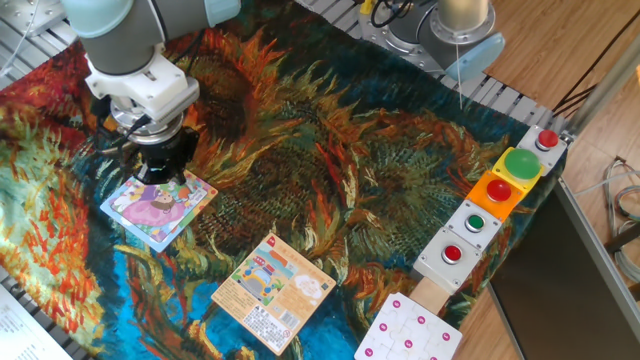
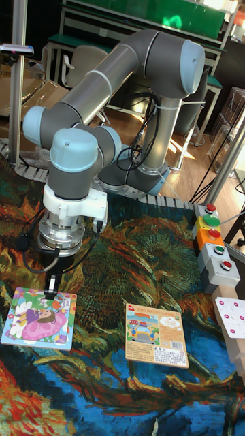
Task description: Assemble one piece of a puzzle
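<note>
Directly beneath gripper, puzzle edge

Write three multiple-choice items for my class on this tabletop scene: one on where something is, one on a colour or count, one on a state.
1. Where is the gripper?
A. At the far edge of the puzzle
B. Above the orange card
C. Beside the button boxes

2. What colour is the largest button?
A. Red
B. Green
C. Blue

3. How does the puzzle lie?
A. Propped upright
B. Flat on the patterned cloth
C. Stacked on the orange card

Answers:
1 A, the jaws come down at the puzzle's far edge in both views.
2 B, the big dome on the yellow box is green.
3 B, it lies flat on the cloth, apart from the card.
</note>
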`<state>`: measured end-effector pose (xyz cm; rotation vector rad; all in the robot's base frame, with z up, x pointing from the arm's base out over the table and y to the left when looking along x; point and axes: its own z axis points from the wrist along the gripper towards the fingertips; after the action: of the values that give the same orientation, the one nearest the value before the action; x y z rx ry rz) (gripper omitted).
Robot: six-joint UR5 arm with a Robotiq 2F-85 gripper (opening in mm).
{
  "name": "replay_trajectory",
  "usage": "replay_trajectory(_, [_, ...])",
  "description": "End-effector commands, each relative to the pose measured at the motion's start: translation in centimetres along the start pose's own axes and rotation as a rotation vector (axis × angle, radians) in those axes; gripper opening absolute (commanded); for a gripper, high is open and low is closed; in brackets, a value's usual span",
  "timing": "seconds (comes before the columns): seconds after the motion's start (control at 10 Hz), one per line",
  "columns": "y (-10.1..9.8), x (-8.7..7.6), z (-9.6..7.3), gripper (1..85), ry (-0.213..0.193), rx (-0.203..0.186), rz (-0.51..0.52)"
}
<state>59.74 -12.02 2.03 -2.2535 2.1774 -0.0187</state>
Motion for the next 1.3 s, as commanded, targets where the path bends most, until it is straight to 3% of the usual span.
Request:
replay_trajectory(0.0, [-1.2,-0.5,-1.1,7.0,-0.027,0.010,0.051])
replay_trajectory(0.1, [-2.0,-0.3,-1.2,1.3,-0.019,0.040,0.074])
replay_trajectory(0.2, [-2.1,-0.1,-1.2,1.3,-0.014,0.048,0.103])
replay_trajectory(0.5, [-1.8,0.4,-1.1,1.3,0.003,0.034,0.161])
replay_trajectory(1.0, [-3.2,-0.2,-0.2,1.3,-0.003,0.049,0.121])
replay_trajectory(1.2, [-4.0,-0.4,0.0,1.3,-0.001,0.074,0.095])
